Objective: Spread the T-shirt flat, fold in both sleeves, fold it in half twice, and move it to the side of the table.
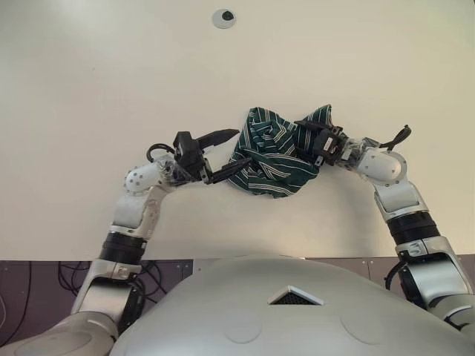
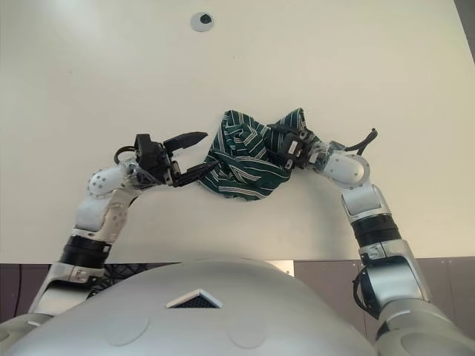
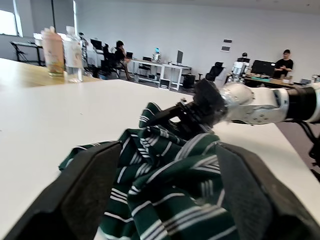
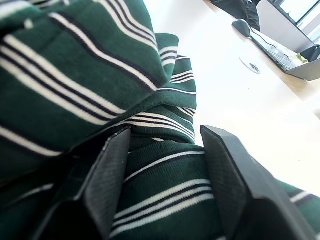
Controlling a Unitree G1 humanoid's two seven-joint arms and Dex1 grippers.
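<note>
The T-shirt (image 1: pixel 271 156), dark green with thin white stripes, lies crumpled in a heap at the middle of the white table (image 1: pixel 111 81). My left gripper (image 1: pixel 237 149) is at the heap's left edge and stands open. Its lower finger touches the cloth and its upper finger is just clear of it. In the left wrist view its two fingers straddle the bunched cloth (image 3: pixel 165 175). My right gripper (image 1: pixel 306 141) is pushed into the heap's upper right side, shut on a fold of the T-shirt (image 4: pixel 165 165) that shows between its fingers.
A small round grey disc (image 1: pixel 223 18) sits on the table far behind the heap. The table's front edge (image 1: pixel 223 259) runs close to my body. Bare tabletop lies on all sides of the shirt. Bottles (image 3: pixel 62 50) stand on a neighbouring table.
</note>
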